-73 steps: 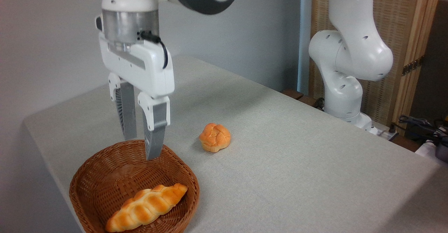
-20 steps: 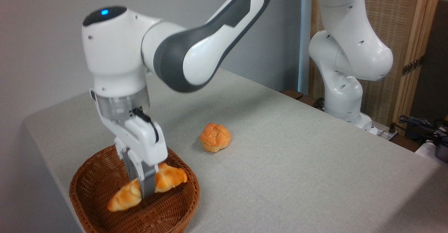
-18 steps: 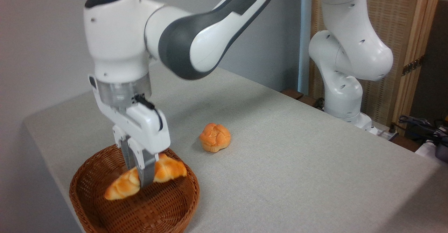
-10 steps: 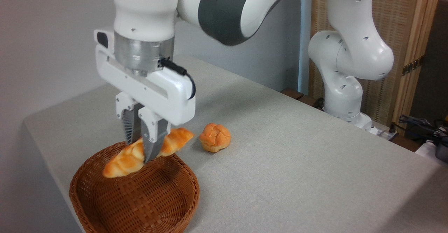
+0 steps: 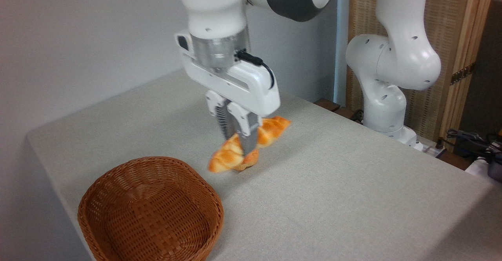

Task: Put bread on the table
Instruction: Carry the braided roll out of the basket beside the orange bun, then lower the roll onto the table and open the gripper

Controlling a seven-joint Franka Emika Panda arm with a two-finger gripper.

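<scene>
Wicker basket [image 5: 151, 210], round and woven, sits nearest on the speckled grey table [image 5: 333, 182]. Beyond it the gripper [image 5: 240, 145] pinches the glossy braided bread [image 5: 270, 129] aloft, tilted; something orange, perhaps a bun [image 5: 248, 161], peeks behind.

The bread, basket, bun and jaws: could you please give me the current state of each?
Bread: lifted, tilted, clamped mid-length, above the table.
Gripper: jaws shut on the bread.
Basket: upright, empty.
Round bun: on the table, mostly hidden behind the bread.
</scene>
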